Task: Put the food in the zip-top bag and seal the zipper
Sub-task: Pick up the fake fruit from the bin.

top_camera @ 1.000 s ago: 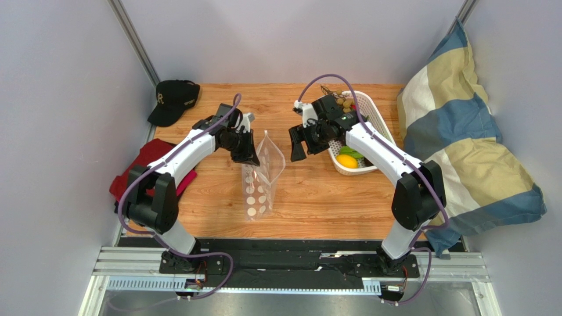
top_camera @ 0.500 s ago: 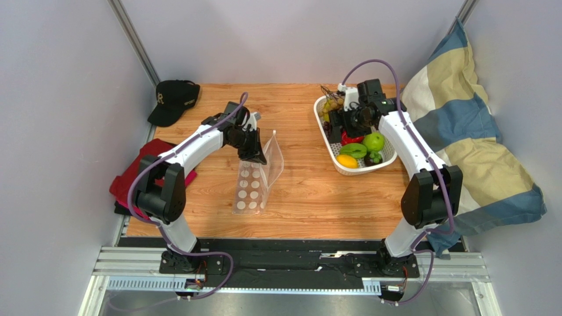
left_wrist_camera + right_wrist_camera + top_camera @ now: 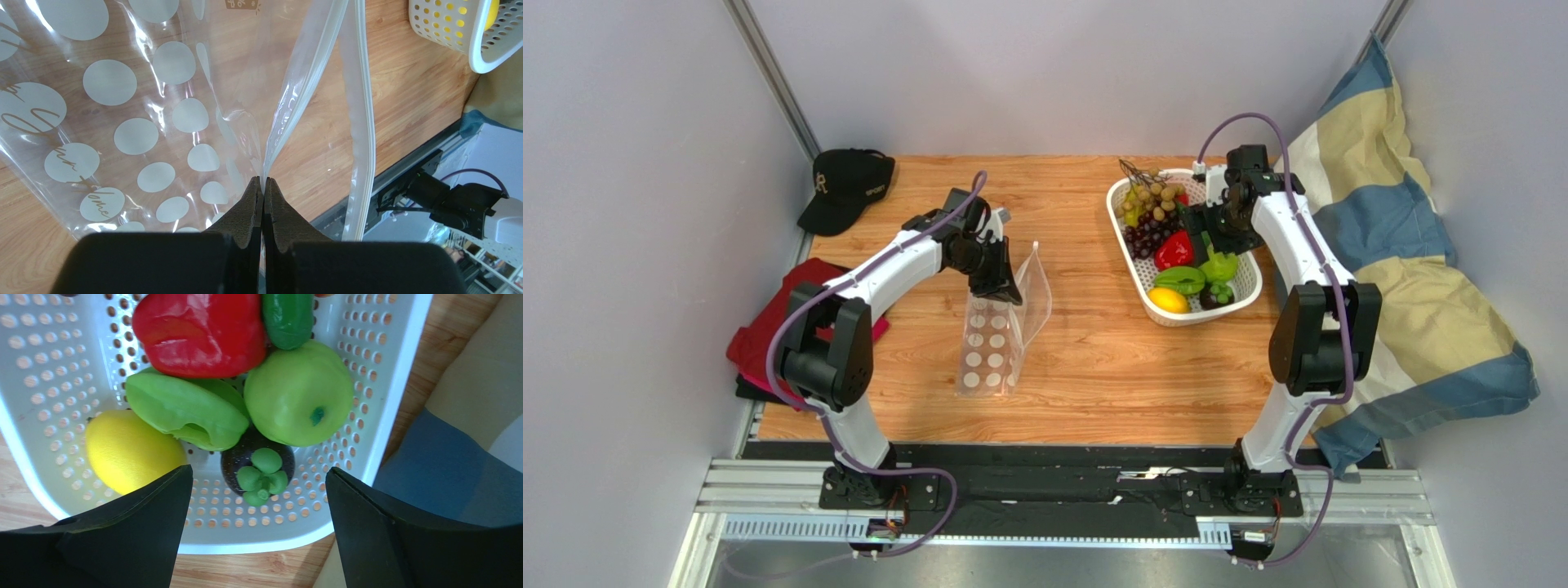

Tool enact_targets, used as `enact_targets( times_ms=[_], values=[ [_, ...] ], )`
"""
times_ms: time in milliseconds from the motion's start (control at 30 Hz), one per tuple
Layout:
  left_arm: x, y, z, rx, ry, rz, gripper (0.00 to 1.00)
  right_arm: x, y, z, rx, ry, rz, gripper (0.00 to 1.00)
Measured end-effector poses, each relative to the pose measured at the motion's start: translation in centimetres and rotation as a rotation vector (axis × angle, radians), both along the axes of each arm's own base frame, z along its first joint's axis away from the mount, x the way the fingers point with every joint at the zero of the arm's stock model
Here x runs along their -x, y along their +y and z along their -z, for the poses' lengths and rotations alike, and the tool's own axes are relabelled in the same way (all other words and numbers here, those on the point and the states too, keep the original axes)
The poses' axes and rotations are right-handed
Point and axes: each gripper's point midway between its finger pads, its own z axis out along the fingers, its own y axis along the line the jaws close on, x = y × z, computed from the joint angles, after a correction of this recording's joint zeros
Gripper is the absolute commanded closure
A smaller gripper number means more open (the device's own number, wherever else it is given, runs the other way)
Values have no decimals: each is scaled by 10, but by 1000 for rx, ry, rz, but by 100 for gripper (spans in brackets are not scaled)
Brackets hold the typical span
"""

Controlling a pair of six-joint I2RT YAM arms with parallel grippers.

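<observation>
Nearest, the bag [image 3: 992, 349] stands half upright just left of the middle of the surface [image 3: 1112, 368], its dotted bottom toward 6 o'clock and its mouth raised toward 12. The left gripper [image 3: 264, 190] is pinched fully shut on one lip of that mouth, right at the zipper [image 3: 288, 116], while the other lip hangs free toward 3 o'clock. It is held so, I judge, to make the mouth gape and face the basket side for a drop-in. The bag looks empty and its zipper is unsealed. Farther off, at 2 o'clock, the basket [image 3: 393, 386] holds all the food: a lemon [image 3: 132, 450], a green piece [image 3: 184, 407], an apple [image 3: 301, 392], a pepper [image 3: 199, 331], a dark fruit [image 3: 258, 465] and, at the far end, grapes [image 3: 1151, 214]. The right gripper [image 3: 258, 471] hovers over the basket's 3 o'clock side, jaws spread wide and holding nothing, with the dark fruit centred below them, likely lining up a first pick
</observation>
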Motion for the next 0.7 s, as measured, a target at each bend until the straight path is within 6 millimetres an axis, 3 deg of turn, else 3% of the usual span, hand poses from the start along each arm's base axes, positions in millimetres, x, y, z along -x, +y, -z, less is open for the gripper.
enact_targets(
  times_ms=[200,500,700],
  values=[
    [1,-4,5,4,15,6,100,-13,-15,5,90,-30,-52,14],
    [2,-7,7,3,19,14,100,-37,-23,41,166,7,-213,14],
    [1,-8,7,5,14,15,100,-43,-24,50,189,16,-286,12]
  ],
)
